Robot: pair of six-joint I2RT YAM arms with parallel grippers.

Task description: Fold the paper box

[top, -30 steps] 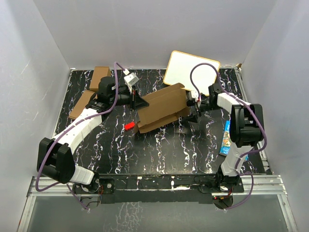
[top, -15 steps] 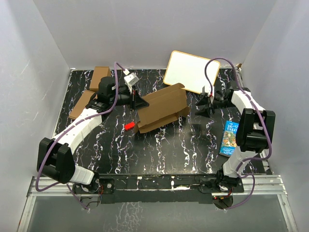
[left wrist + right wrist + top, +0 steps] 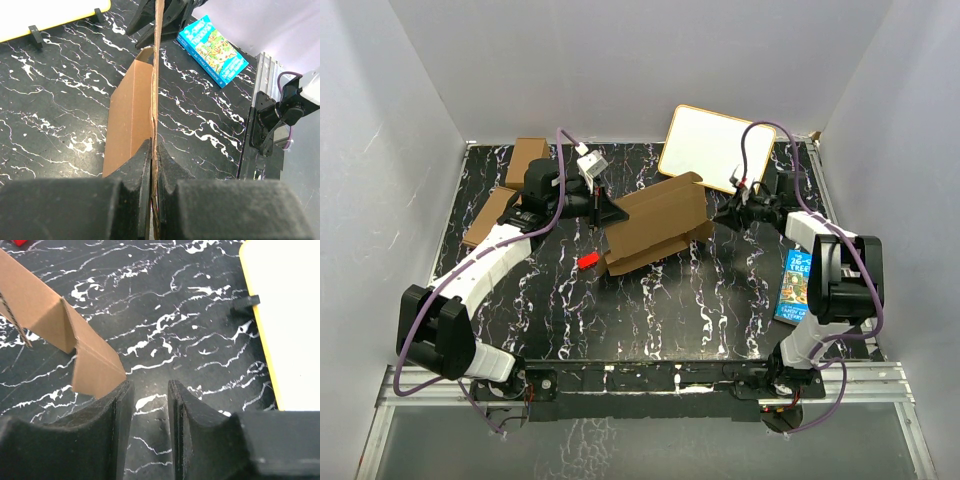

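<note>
Brown cardboard makes up the paper box (image 3: 655, 225), which is shown partly folded near the middle of the black marbled table (image 3: 650, 310), with one panel raised on edge. The box's left end is held by the closed left gripper (image 3: 603, 213). In the left wrist view the raised panel is seen edge-on, pinched between the two fingers (image 3: 135, 170).

The right gripper (image 3: 725, 215) is placed just beside the box's right end. Its jaws are parted by a narrow gap, and only bare table is seen between them. A flap corner of the box appears at the outer side of one finger (image 3: 117, 410) in the right wrist view (whether the two touch cannot be told).

Behind the box and to its right, a white board (image 3: 718, 147) with a pale yellow frame is propped. Well to the right of the box a blue picture book (image 3: 798, 285) lies flat. A small red object (image 3: 587, 260) is found just off the box's front left corner. Two further brown cartons (image 3: 527, 160) are set well to the left of the box.
</note>
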